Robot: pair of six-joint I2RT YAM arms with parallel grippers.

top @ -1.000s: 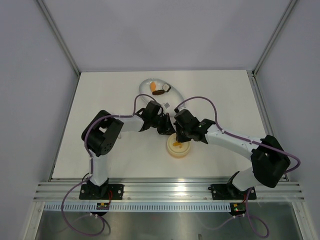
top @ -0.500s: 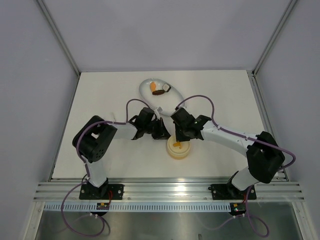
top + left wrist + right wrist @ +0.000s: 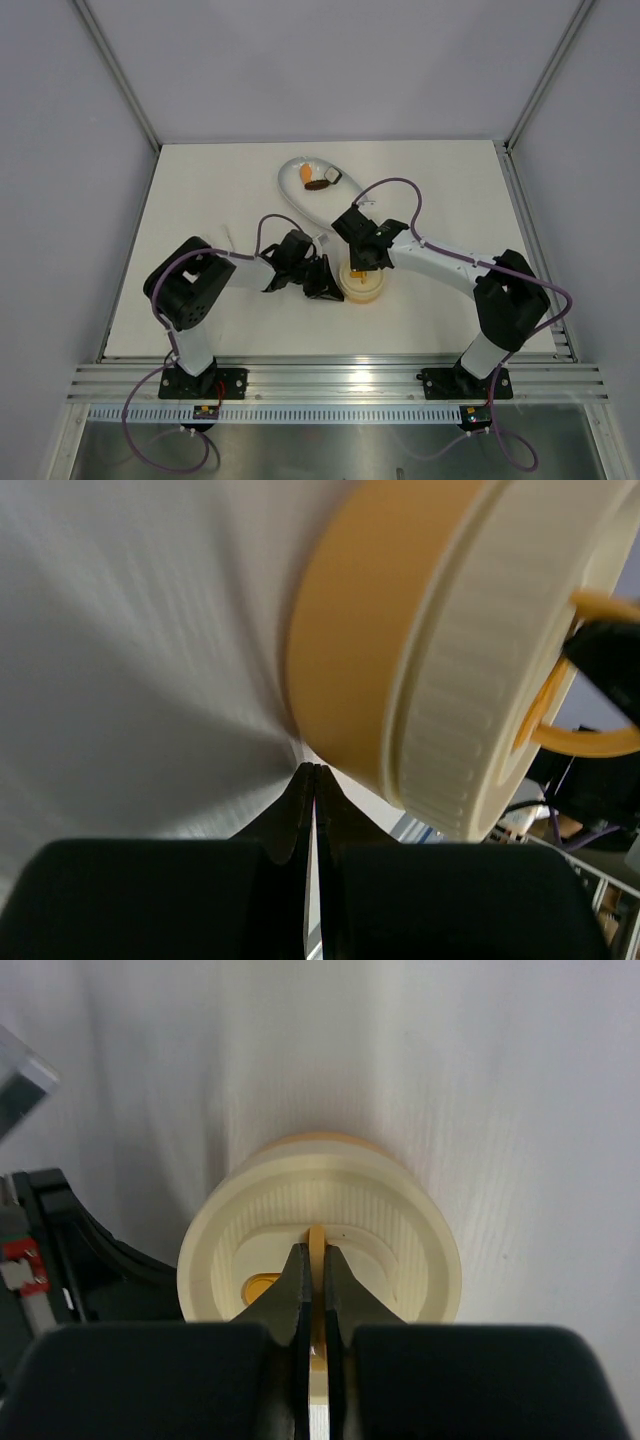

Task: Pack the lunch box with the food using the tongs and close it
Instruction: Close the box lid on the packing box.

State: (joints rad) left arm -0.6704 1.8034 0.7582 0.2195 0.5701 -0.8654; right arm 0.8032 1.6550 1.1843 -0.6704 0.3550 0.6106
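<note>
Right fingers [image 3: 297,1295]: clamped from above on the upright orange tab [image 3: 316,1238] of the lid [image 3: 400,1230], which sits on the lunch box [image 3: 340,660] directly beneath, on the surface [image 3: 520,1080]. Left fingers [image 3: 290,810]: together, empty, tips at the box's lower wall, left side.

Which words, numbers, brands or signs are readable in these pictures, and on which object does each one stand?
No text can be read in any view.
Lid: ribbed, with an orange mark, but no letters or numbers.
Small boards at the arm bases: any print is too small to read.
Red part at the left edge of the right wrist view: blurred, nothing legible.
</note>
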